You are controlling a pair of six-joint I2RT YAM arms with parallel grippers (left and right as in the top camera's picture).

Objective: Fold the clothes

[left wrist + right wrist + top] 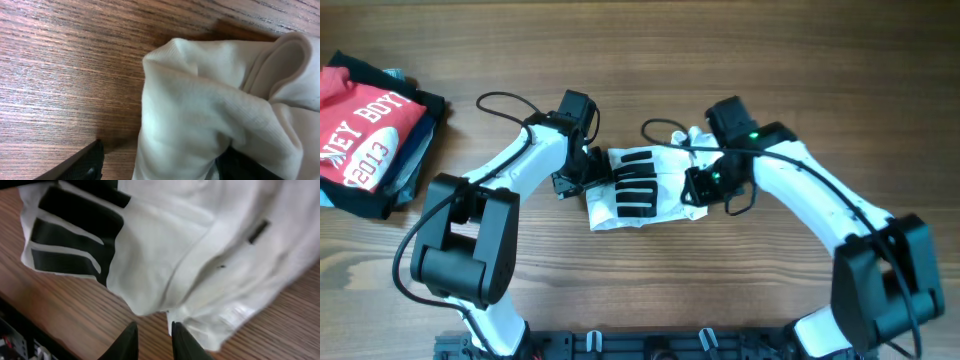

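The white T-shirt (640,188) lies folded into a small bundle at the table's middle, its black-bar print (638,185) facing up. My left gripper (588,172) is at the bundle's left edge. In the left wrist view it (162,162) stands open, with a rounded fold of the shirt (210,110) between the fingers and the left finger (80,166) clear of the cloth. My right gripper (698,188) is at the bundle's right side. In the right wrist view its fingertips (154,340) are slightly apart over bare wood, holding nothing. The shirt's hem (220,315) lies just beyond them.
A pile of other garments, with a red lettered shirt (360,130) on top of black and blue ones, sits at the far left edge. A black rail (640,345) runs along the table's front. Cables loop over both arms.
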